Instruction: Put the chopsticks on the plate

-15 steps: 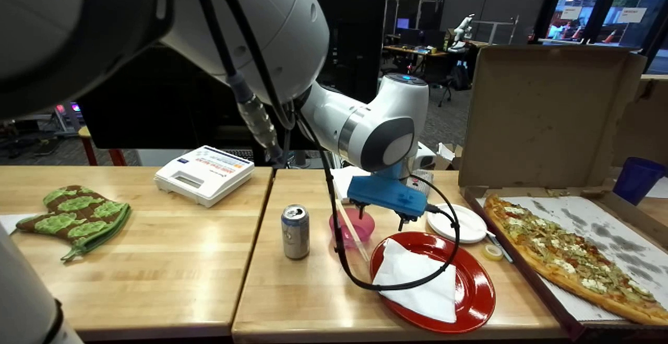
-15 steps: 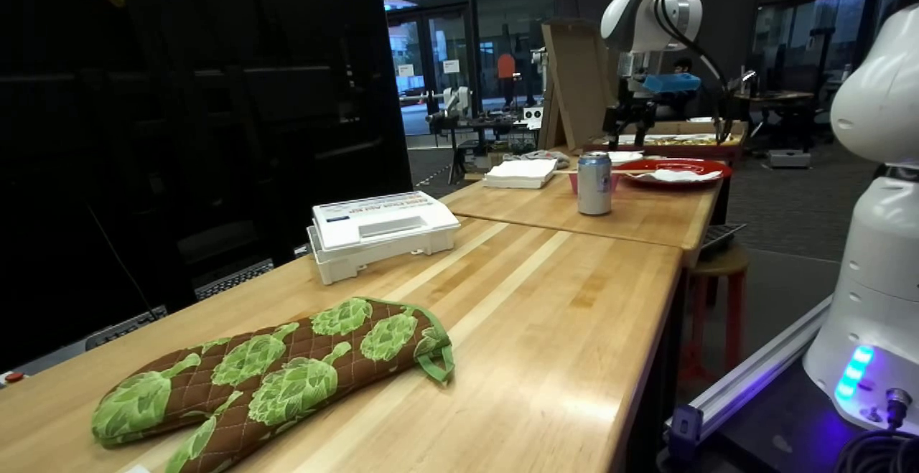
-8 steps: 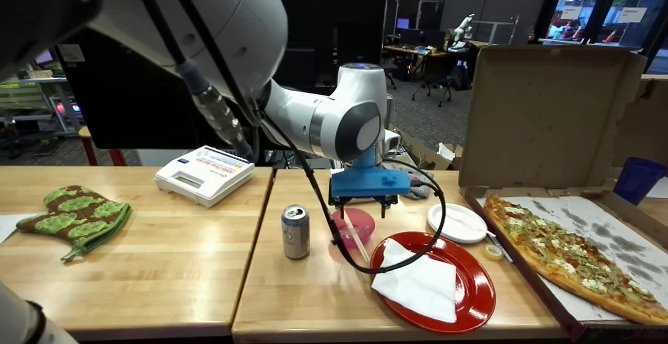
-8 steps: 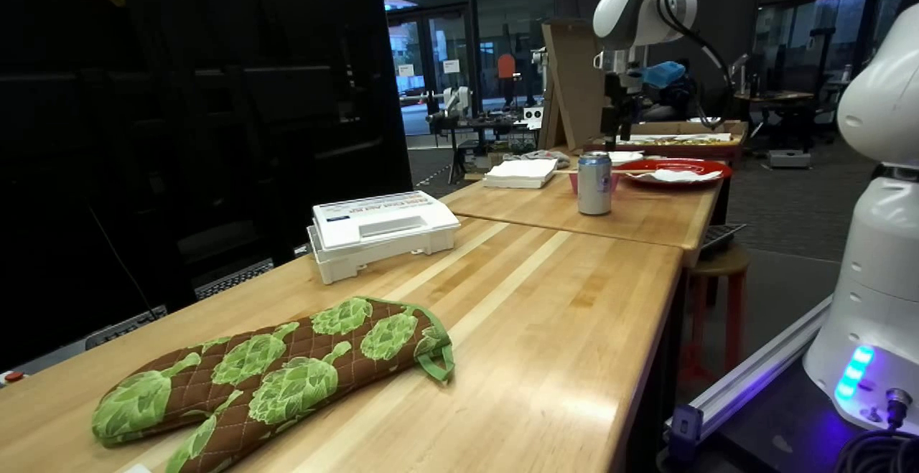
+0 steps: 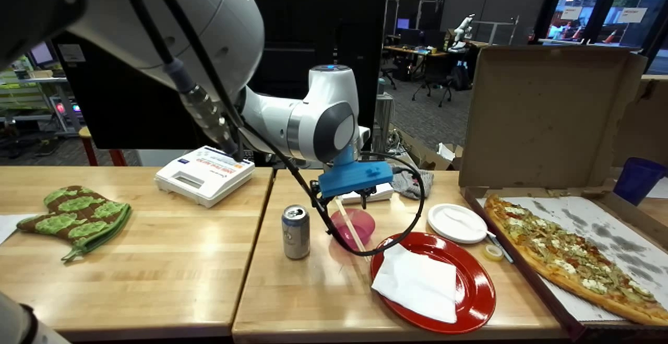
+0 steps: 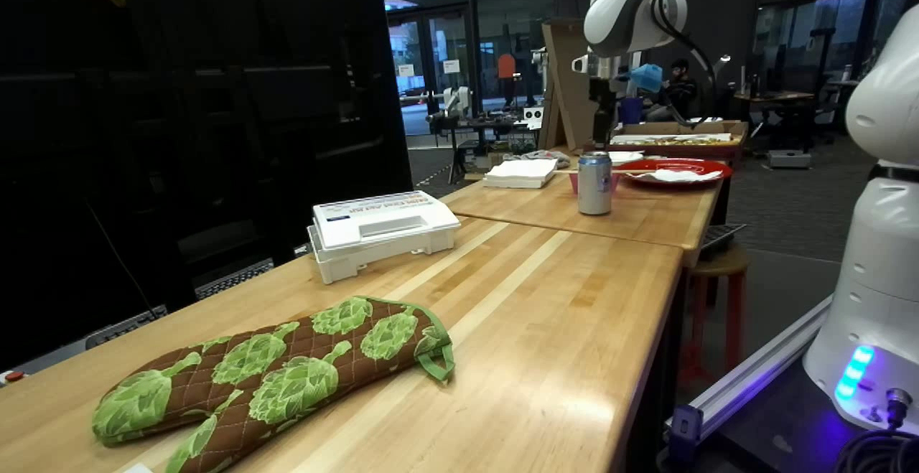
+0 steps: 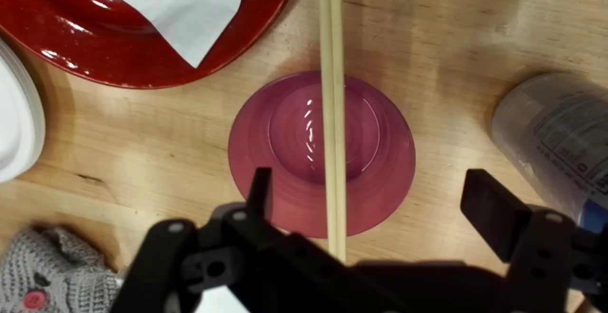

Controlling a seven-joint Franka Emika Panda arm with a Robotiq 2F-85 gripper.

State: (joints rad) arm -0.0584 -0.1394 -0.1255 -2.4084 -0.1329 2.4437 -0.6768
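The fingers (image 7: 491,213) hang spread wide above the pink bowl (image 7: 297,161), across which the chopsticks (image 7: 334,118) lie side by side, jutting past its rim at both ends, while the red plate (image 7: 137,68) and soda can (image 7: 560,142) stand on different sides of it.

plate (image 7: 142,68), bowl (image 7: 301,161), can (image 7: 560,137), bare tabletop (image 7: 449,132) between

The plate (image 5: 476,286) is red, the chopsticks (image 7: 333,113) pale tan, the bowl (image 7: 294,147) pink. The brown oven mitt (image 6: 287,369) bears a green artichoke print
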